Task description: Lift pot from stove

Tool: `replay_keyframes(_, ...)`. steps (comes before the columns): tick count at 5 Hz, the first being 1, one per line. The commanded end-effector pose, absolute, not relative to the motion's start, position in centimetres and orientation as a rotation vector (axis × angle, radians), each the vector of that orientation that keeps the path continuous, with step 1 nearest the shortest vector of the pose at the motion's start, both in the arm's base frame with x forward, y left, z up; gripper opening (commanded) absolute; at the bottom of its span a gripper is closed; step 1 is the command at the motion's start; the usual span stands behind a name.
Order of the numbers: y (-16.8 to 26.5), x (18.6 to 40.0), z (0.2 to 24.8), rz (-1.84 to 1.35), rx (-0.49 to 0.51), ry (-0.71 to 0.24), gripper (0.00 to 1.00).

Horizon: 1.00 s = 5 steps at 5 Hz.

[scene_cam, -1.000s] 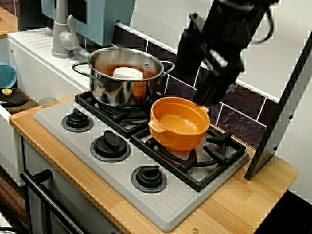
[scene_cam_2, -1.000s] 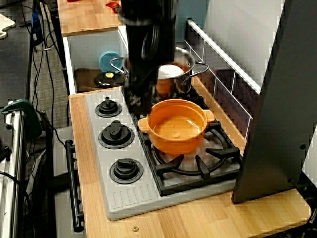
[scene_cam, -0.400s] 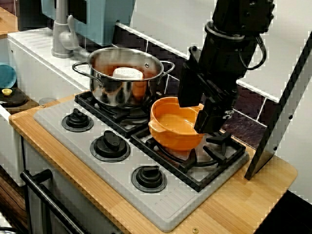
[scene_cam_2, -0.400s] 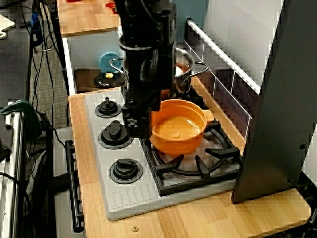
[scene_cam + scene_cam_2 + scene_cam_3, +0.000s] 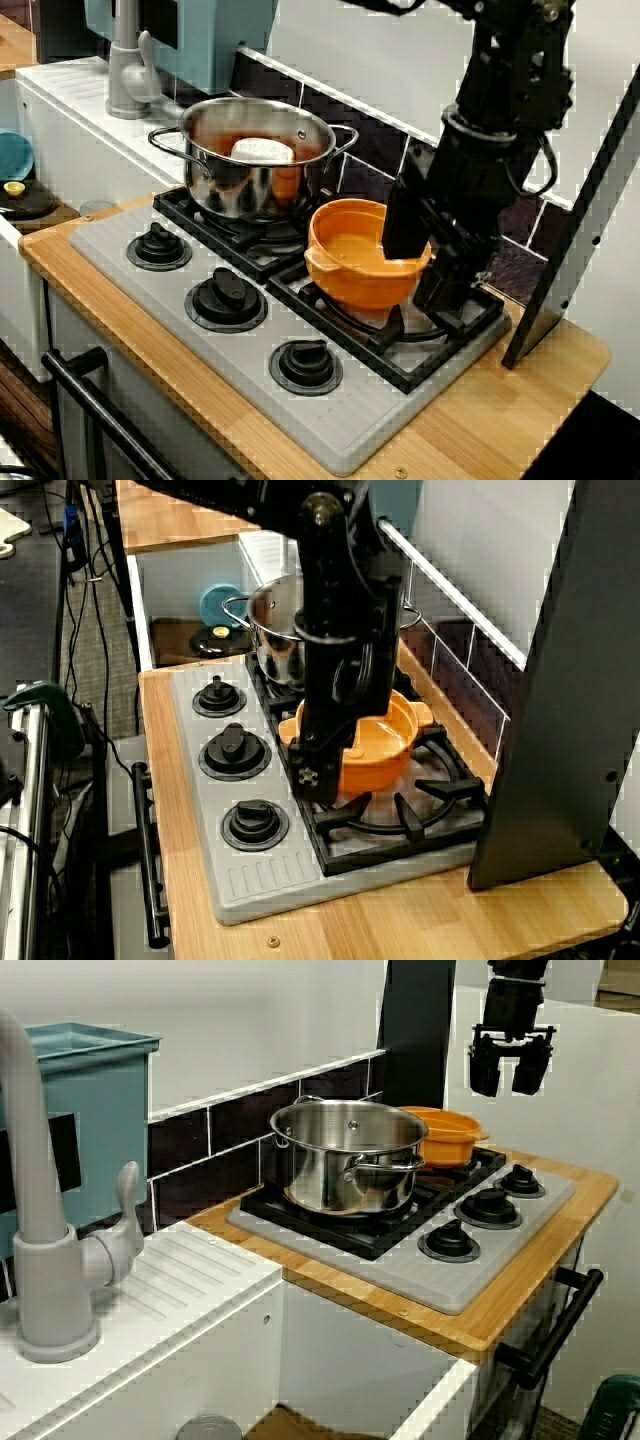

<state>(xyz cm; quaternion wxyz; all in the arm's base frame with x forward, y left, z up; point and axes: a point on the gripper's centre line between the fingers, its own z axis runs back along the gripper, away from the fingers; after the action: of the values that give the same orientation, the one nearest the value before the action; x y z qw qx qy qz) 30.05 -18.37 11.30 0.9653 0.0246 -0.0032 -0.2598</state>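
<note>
The orange pot (image 5: 350,265) sits on the right burner grate of the grey stove (image 5: 330,420). It also shows in the side view as the pot (image 5: 385,750) and behind the steel pot as the pot (image 5: 450,1130). My black gripper (image 5: 428,258) hangs open at the pot's right rim, one finger over the inside and the other outside the wall. From the sink side my gripper (image 5: 510,1072) has its fingers spread, tips a little above the rim. In the side view the gripper (image 5: 335,758) and arm hide the pot's left half. I cannot tell whether the fingers touch the pot.
A larger steel pot (image 5: 250,170) with a white thing inside stands on the left burner, close beside the orange one. Three black knobs (image 5: 225,298) line the stove front. A dark slanted panel (image 5: 575,220) rises at the right, with a grey faucet (image 5: 125,70) and tiled wall behind.
My gripper has come mostly straight down from above the pot's right side to straddle its right rim. The pot has stayed in place on the grate.
</note>
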Motion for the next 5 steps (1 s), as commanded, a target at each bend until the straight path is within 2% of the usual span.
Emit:
replay_keyframes(1,-16.7,32.2,13.1,-0.519,0.058,-0.036,1.00)
replay_keyframes(2,-16.2,32.1,14.3,-0.539,0.069,-0.059,1.00)
replay_keyframes(5,-14.6,32.6,13.2,-0.494,0.063,-0.093,1.00)
